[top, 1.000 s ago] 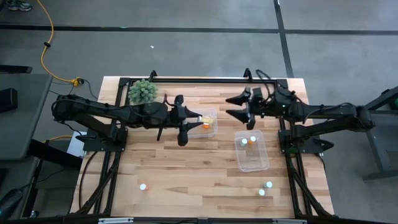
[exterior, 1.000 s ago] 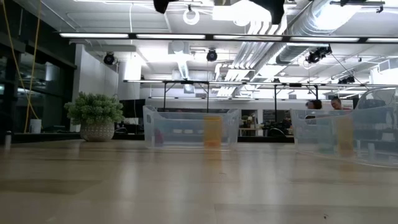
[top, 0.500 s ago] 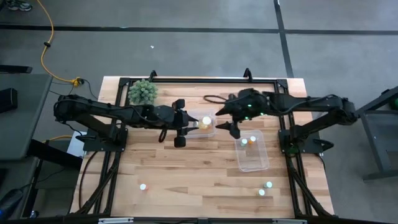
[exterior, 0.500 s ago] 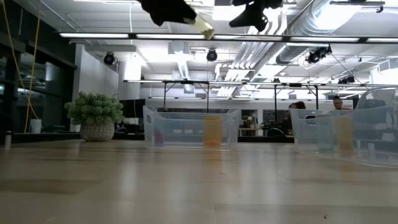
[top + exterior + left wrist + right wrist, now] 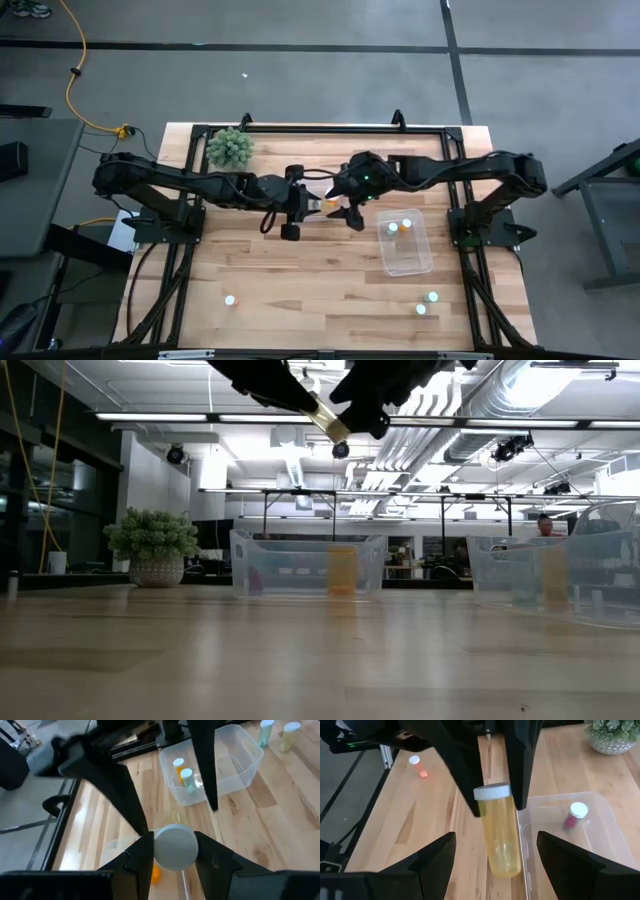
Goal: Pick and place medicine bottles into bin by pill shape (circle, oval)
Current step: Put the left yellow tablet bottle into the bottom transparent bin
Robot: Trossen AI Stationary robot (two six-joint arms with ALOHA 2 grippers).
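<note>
One bottle in hand: left gripper clamped on yellow bottle just below its white cap, held up in the air above the table, over the left bin.
Right gripper: jaws spread wide, empty, nose-to-nose with the left one, fingers on either side of the yellow bottle without touching. Looks like a handover about to happen; a judgement only.
Left bin: two bottles inside, one reddish with a white cap, one orange.
Right bin: two bottles inside, one orange, one greenish.
Loose on table: one bottle near the front left, two near the front right, well apart from both bins.
Progress: four binned, one in transit, three untouched. Roughly halfway.
Pill shape: cannot tell from any view, so sorting unverified.
</note>
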